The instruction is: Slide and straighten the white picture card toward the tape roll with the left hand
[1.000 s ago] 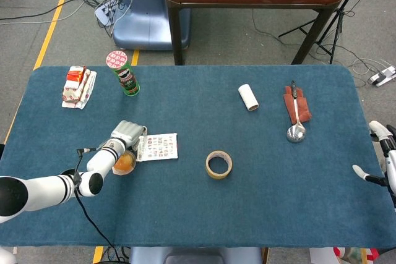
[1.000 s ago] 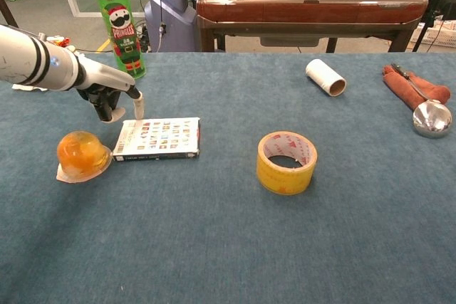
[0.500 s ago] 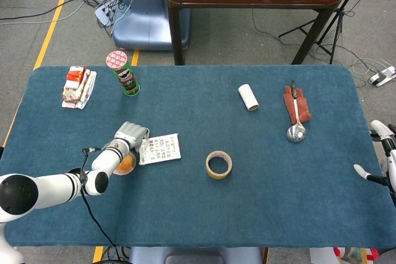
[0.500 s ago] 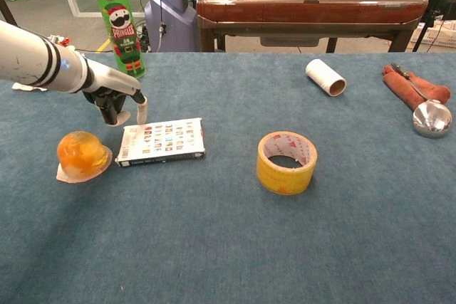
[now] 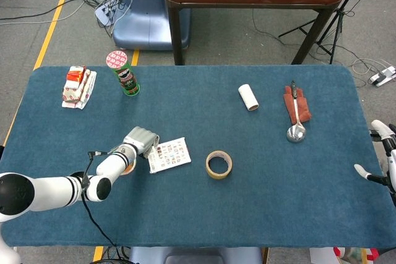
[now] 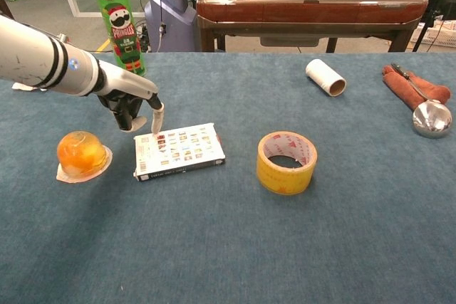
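Behind the white picture card (image 6: 179, 151), "Pringles" can (image 6: 122, 30); left robot hand (image 6: 134, 104) fingertip-touches card, holding nothing.

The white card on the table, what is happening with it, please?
The robot's left hand is working on the white picture card, with one fingertip pointing down at the card's far left corner, the rest curled in. The card lies flat and tilted on the blue table, with a gap between it and the yellow tape roll to its right. An orange jelly cup sits to its left. The right hand waits at the table's right edge.
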{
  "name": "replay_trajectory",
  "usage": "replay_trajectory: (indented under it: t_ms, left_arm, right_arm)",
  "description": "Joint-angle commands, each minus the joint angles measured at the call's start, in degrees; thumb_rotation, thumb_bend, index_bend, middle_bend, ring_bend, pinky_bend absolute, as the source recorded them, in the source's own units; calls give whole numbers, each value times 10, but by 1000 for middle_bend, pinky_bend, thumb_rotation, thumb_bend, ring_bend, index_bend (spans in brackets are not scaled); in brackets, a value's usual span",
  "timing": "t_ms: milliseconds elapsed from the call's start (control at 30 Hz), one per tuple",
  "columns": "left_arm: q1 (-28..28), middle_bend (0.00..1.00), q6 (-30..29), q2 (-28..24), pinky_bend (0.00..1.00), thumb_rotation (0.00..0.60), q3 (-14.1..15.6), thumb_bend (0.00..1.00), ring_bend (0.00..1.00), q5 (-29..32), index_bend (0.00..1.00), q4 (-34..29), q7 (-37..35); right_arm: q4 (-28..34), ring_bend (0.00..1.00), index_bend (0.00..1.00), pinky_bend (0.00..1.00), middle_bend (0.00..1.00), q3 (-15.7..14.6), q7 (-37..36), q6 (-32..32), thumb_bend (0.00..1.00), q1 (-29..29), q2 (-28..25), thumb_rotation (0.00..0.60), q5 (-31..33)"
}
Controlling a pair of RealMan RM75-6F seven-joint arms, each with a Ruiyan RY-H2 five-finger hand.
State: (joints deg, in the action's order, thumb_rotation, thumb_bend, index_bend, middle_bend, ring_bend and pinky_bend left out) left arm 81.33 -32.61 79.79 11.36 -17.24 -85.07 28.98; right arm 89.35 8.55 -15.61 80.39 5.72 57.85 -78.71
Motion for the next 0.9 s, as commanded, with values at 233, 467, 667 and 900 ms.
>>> replay_trajectory:
  t_ms: [233,467,667,900]
  left_arm:
    - [-7,1000,-6,-11,1000,600,-13,712,1000,-43,422,-26,-20]
    - [-23,1000,-34,-3,1000,600,-27,712,1000,-61,312,-14,-34]
    - [-17,1000,-25,11,1000,600,-14,713,1000,-32,228,7,-20]
    - [-3,1000,-19,29,1000,600,2,712,1000,1,197,18,3]
  right_arm:
    - [2,7,111,196,125,1,-3,4,131,-2,-2,600,-2]
    - [2,7,111,196,125,0,-1,3,131,-1,-2,600,-2]
    - [2,7,111,196,125,0,-1,3,131,-1,-2,600,-2]
    - [1,7,111,196,125,0,-1,0,131,0,-1,600,-1]
